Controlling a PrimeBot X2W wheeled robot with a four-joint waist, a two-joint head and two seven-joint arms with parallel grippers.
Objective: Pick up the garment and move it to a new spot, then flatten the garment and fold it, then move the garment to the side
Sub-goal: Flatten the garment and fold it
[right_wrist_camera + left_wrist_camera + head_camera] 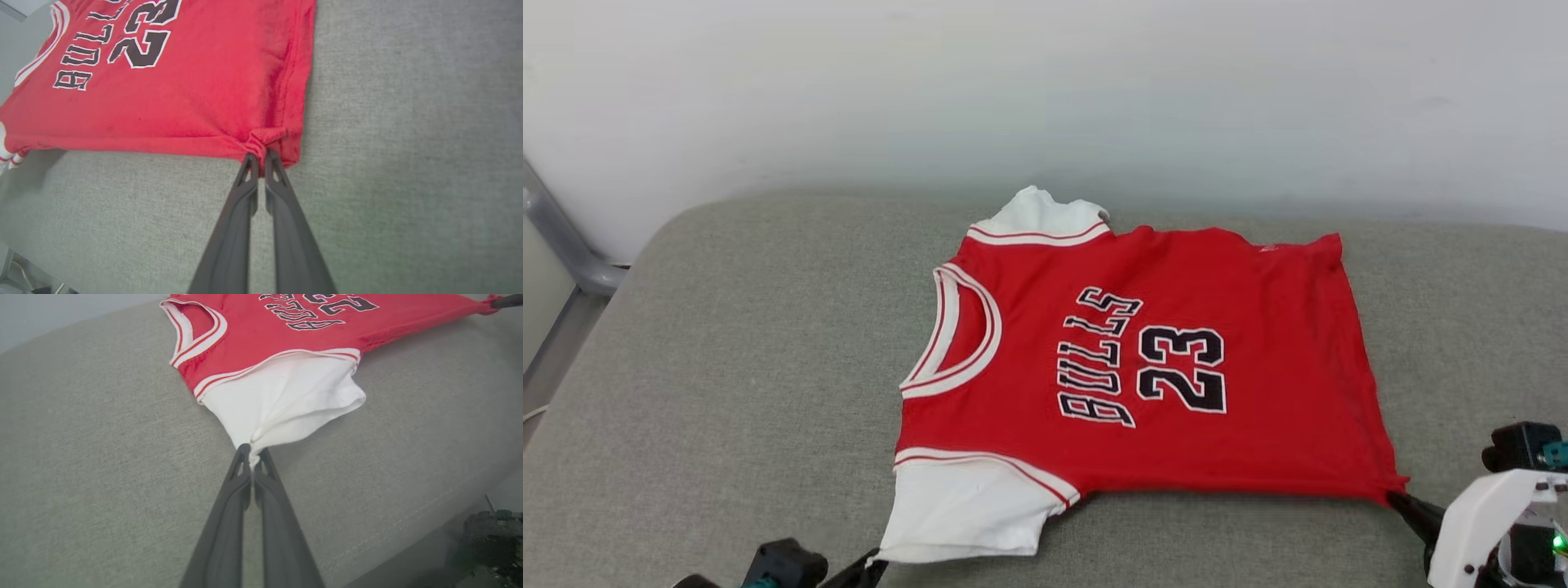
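— Two corners of the garment (1143, 367) are pinched, one by each arm. It lies lettering-up just ahead of both sets of fingertips. Your left gripper (252, 451) is clenched on the edge of the near white sleeve, and your right gripper (261, 157) is clenched on the bunched red hem corner.

— So what makes the flattening go well?

— The near edge between your two grippers looks taut, but the far white sleeve, well beyond the left gripper, is rumpled. I'd draw both grippers toward yourself together and low, so the cloth drags flat over the grey cushion (727, 367) instead of lifting.

— Any risk?

— The right pinch seems to hold little cloth, and a jerk could slip it. Pull evenly, and mind the cushion's front edge close behind your left gripper.
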